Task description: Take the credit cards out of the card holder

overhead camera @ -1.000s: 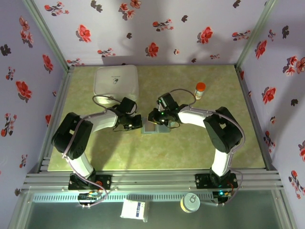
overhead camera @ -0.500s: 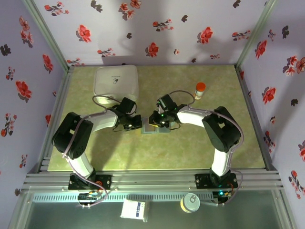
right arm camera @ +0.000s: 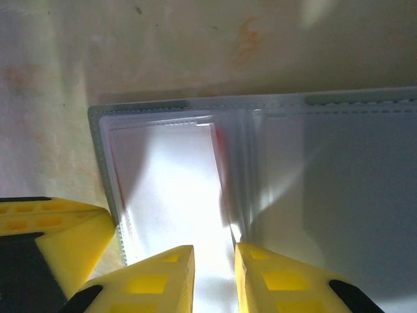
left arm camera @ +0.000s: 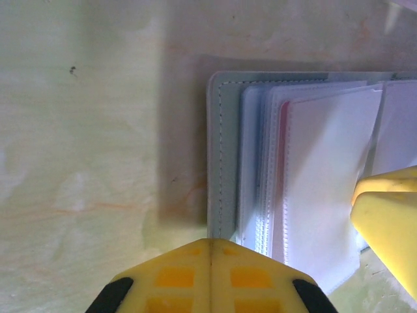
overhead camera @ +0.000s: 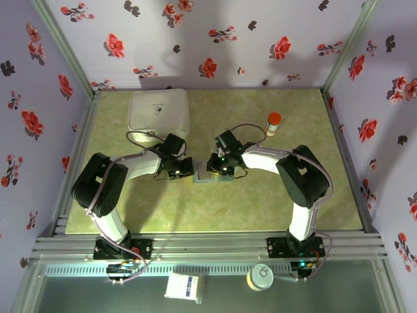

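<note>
Holder (overhead camera: 212, 177): grey-blue, lies open and flat on the worktop (overhead camera: 260, 205), about mid-worktop, between the two grippers; clear sleeve leaves fanned out on top of it
Red card (right arm camera: 220, 139): a thin red edge inside the sleeves, next to the fold; the same red line sits behind a leaf in the left wrist view; the rest is washed out by white glare
Left gripper (left arm camera: 210, 246): fingers together, seam closed; tip sits right at the holder's stitched outer edge, at its left end; touching or just beside, cannot tell
Right gripper (right arm camera: 214, 253): low over the sleeves, fingers close together with a slim gap; a leaf edge runs into that gap; clamped on it or not, cannot tell
Arms: both reach in toward the middle, the two grippers near each other; a yellow finger of each one shows at the side of the other's wrist view
Box (overhead camera: 159, 112): white, rounded, far left of the worktop, beyond the left gripper, apart from the holder
Bottle (overhead camera: 273, 122): small, red cap, upright, far side beyond the right arm, well apart from the holder
</note>
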Action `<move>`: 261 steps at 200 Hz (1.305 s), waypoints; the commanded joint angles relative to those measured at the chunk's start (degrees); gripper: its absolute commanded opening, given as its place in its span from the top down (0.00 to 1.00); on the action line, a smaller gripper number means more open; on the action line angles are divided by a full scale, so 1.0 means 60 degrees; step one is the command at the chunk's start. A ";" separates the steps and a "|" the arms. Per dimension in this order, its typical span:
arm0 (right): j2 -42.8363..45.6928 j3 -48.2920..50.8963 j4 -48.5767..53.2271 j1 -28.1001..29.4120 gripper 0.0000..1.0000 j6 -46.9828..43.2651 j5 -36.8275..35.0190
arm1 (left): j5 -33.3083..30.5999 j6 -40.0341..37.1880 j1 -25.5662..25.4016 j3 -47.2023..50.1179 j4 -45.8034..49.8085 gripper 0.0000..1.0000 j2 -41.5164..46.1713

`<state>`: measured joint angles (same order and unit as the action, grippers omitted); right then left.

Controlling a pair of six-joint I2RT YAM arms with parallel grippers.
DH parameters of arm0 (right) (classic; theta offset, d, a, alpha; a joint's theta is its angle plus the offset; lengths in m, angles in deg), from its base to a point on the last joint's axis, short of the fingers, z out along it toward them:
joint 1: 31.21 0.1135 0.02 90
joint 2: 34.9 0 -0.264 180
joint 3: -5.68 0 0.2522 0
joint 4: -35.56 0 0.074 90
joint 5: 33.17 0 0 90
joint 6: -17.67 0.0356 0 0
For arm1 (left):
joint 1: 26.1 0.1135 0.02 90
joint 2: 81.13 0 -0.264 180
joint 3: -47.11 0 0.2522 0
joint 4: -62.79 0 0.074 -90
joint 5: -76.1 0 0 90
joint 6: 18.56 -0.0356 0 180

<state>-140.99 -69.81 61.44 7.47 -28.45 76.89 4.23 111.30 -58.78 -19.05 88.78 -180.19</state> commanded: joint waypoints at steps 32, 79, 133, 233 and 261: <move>0.0059 -0.0260 0.0553 0.0073 0.75 -0.0338 -0.0435 | 0.0098 -0.0271 0.0100 0.0072 0.0217 1.00 -0.0087; -0.0007 -0.0247 0.0540 0.0073 0.76 -0.0326 -0.0391 | 0.0283 -0.0012 0.0116 0.0076 -0.0050 1.00 0.0329; 0.0012 -0.0236 0.0532 0.0073 0.76 -0.0351 -0.0369 | 0.1080 0.1084 0.0130 0.0461 -0.1478 0.91 0.0566; 0.0064 -0.0125 0.0470 0.0073 0.76 -0.0355 -0.0311 | 0.1633 0.1857 0.0116 0.0688 -0.2580 0.76 0.0183; 0.0087 -0.0100 0.0484 0.0073 0.76 -0.0355 -0.0310 | 0.1687 0.1922 0.0116 0.0691 -0.2664 0.75 0.0009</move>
<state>-140.99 -70.32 62.97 7.49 -29.89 76.08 13.00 121.83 -58.43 -15.42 74.12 -178.49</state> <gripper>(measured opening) 0.236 0.244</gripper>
